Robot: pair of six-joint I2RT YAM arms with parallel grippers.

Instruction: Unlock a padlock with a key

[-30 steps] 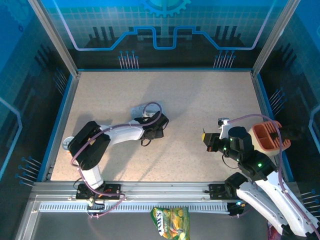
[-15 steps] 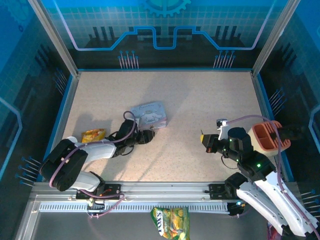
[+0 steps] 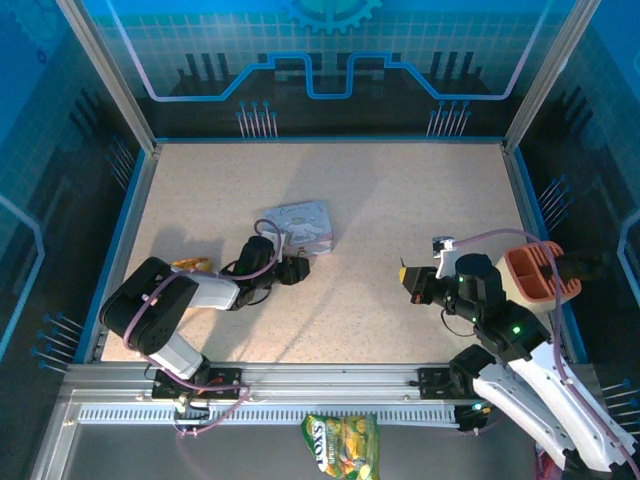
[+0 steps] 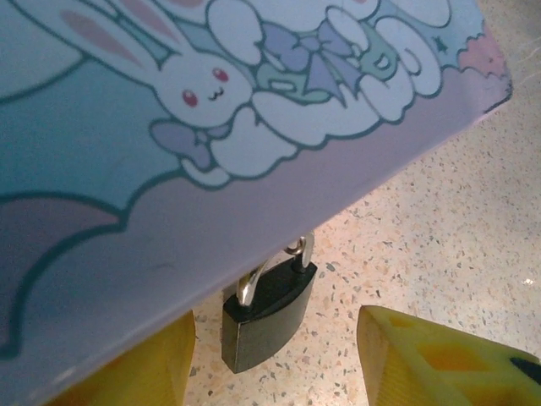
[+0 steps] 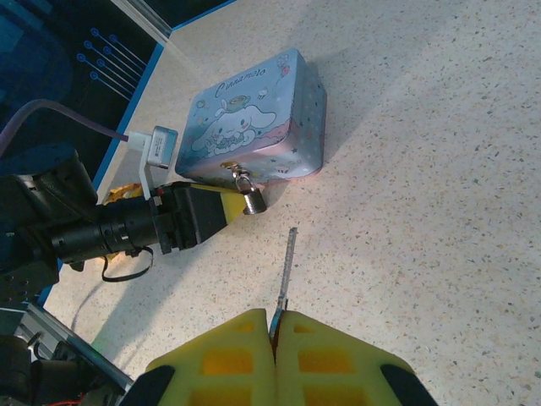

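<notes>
Left gripper (image 4: pixel 283 372) is spread wide, a yellow finger on each side of the padlock (image 4: pixel 267 320) hanging off the bunny tin (image 4: pixel 169 169). Right gripper (image 5: pixel 275 326) is pinching the key (image 5: pixel 287 266), well apart.

Padlock (image 4: pixel 269 320): tiny, dark squarish body and thin silvery shackle, both shackle legs seated in the body. Hung at the front edge of the pale blue tin (image 5: pixel 254 118), body tilted, lower end close to the surface (image 5: pixel 406 169). Key (image 5: pixel 287 269): slim silvery metal sliver, pinched at its near end between the jaws of the right gripper (image 5: pixel 275 326). Blade aimed toward the padlock, tip apart from it.
</notes>
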